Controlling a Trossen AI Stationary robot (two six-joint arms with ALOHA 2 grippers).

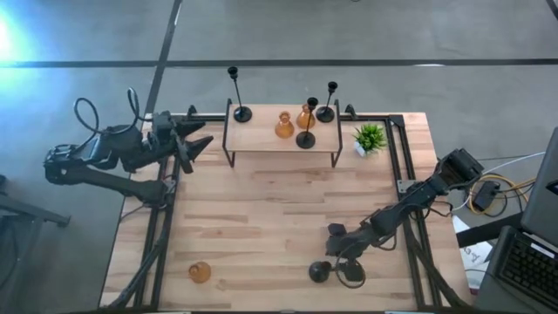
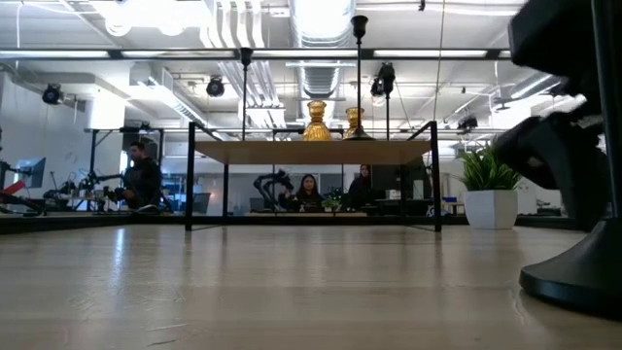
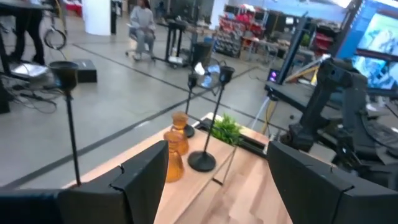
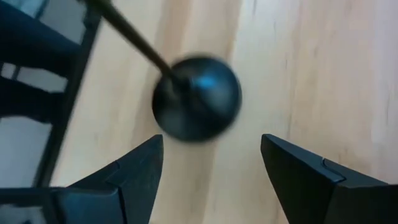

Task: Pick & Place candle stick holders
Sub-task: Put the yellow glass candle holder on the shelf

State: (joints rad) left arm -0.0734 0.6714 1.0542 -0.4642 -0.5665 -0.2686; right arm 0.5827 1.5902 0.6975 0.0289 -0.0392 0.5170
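Note:
One black candle stick holder (image 1: 320,271) stands on the table near its near edge, right of the middle. In the right wrist view its round domed base (image 4: 198,98) lies just ahead of my right gripper (image 4: 211,146), which is open and hovers over it (image 1: 342,253) without touching. An amber holder (image 1: 200,272) sits at the near left. Three black holders (image 1: 307,131) and two amber ones (image 1: 284,126) stand on a raised wooden shelf (image 1: 261,139) at the far middle. My left gripper (image 1: 202,145) is open and empty left of the shelf.
A small green potted plant (image 1: 370,138) stands right of the shelf. The shelf rests on thin black legs (image 2: 190,175). Bare wood lies between the shelf and the near edge. People sit in the room beyond the table (image 2: 308,192).

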